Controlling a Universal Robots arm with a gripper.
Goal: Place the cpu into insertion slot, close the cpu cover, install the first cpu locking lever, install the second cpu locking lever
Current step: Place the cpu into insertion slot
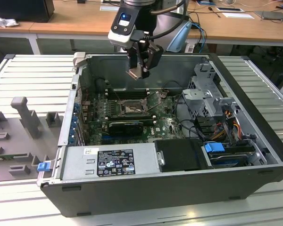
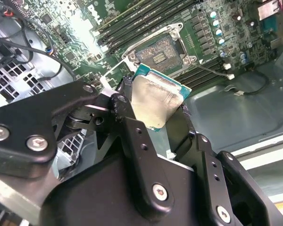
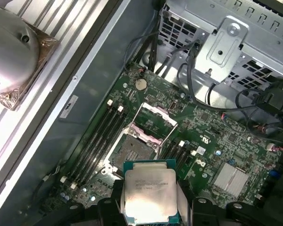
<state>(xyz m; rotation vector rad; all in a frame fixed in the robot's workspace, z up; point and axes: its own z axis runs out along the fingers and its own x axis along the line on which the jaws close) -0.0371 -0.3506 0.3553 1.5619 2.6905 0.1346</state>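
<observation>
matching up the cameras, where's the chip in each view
Exterior view: chip held in the tool, high over the socket.
Second wrist view: chip clamped in the tool, socket just beyond it.
First wrist view: chip in the tool, socket just beyond.
Shared landmark: the square socket.

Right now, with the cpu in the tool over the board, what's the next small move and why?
Probably ease down toward the insertion slot: the tool holds the cpu well above it, and the cpu cover stands open.
</observation>
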